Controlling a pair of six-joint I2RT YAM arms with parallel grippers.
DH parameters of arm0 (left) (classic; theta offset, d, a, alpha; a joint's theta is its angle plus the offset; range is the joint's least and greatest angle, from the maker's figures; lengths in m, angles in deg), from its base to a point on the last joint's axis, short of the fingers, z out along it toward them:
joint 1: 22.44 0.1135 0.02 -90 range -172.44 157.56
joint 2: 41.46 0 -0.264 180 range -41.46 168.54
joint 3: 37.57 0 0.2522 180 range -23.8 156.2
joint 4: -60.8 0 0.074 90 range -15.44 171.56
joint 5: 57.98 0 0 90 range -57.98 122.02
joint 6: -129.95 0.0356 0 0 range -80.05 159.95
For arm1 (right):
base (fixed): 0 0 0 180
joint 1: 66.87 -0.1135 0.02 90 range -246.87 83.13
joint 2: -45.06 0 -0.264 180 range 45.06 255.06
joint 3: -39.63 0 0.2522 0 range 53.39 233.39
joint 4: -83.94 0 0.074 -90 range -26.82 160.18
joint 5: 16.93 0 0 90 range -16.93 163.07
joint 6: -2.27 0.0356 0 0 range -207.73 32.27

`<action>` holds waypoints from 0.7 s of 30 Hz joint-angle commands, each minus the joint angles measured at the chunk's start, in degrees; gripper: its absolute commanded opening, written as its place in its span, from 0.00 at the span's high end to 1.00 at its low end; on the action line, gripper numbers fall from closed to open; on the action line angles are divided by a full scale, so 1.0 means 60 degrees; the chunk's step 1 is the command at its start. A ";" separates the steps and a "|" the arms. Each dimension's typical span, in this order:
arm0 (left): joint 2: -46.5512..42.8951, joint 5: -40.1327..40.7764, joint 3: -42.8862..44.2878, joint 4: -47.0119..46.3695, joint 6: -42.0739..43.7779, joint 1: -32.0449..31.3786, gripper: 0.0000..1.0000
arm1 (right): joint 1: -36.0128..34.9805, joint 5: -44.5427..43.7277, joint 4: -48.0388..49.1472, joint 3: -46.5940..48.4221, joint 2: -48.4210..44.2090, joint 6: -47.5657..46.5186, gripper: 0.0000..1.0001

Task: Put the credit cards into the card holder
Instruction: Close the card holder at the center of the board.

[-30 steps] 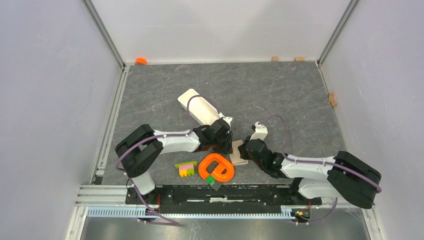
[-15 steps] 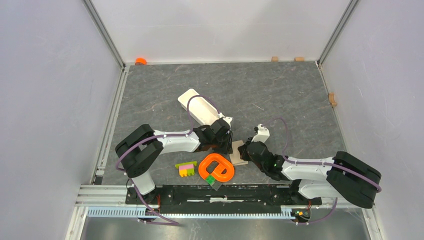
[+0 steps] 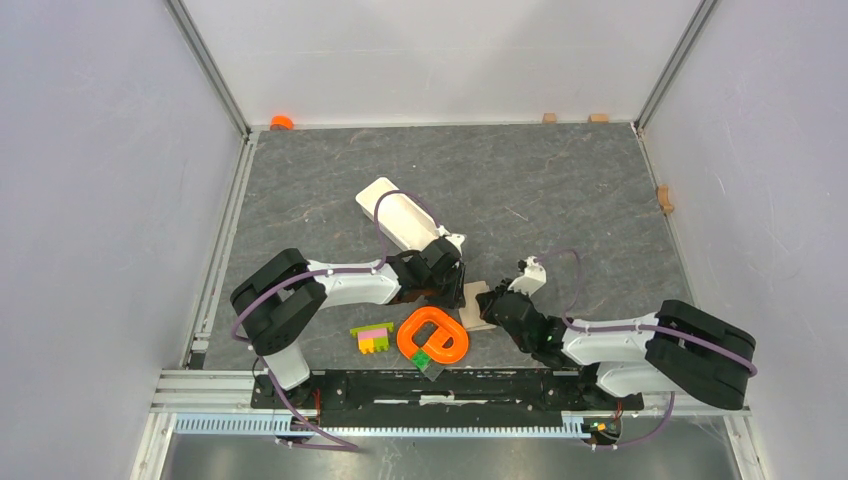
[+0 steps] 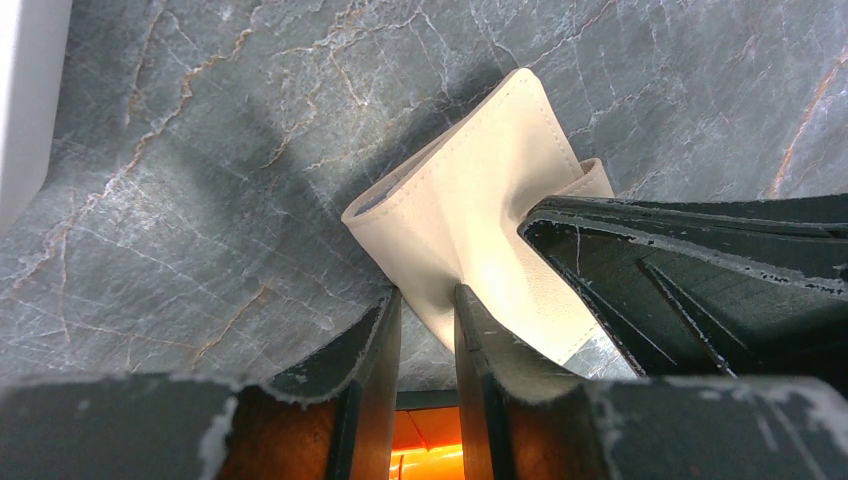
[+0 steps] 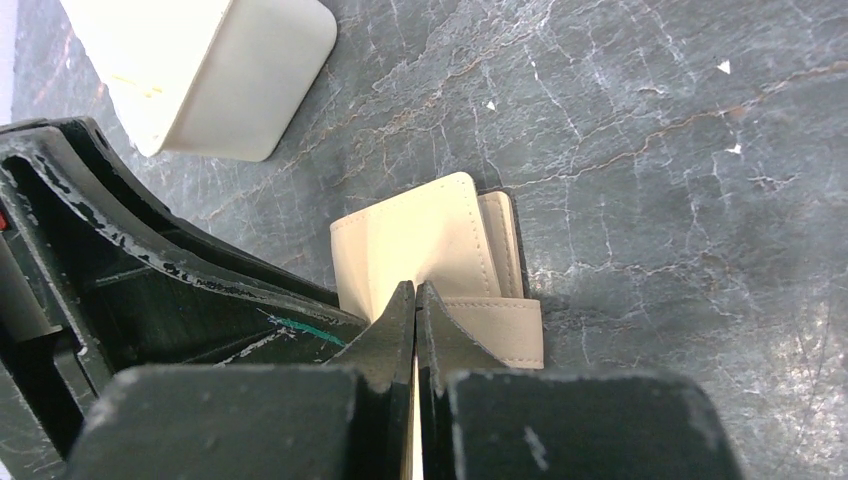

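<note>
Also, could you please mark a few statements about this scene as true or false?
1. The beige leather-like folding wallet sits between the left tool and the right tool. True.
2. The right tool stands wide open. False: its jaws are shut.
3. The long white rectangular tray covers the wallet. False: it lies apart, farther back.
4. The orange oval plastic ring lies beside the wallet. True.

From above we see only part of the card holder (image 3: pixel 474 300). The left wrist view crops, probably, the white tray (image 4: pixel 25 90).
</note>
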 commanded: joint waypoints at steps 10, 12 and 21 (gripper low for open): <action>0.0106 0.0643 0.0005 0.0401 0.0079 -0.0004 0.67 | -0.0892 -0.0020 -0.2217 -0.1068 0.1178 0.1745 1.00; 0.0076 0.0678 -0.0004 0.0418 0.0076 -0.0006 0.67 | -0.0987 -0.0020 -0.2250 -0.1059 0.1432 0.1979 1.00; 0.0074 0.0747 0.0053 0.0417 0.0025 -0.0006 0.66 | -0.1091 -0.0068 -0.2047 -0.1254 0.1595 0.2158 1.00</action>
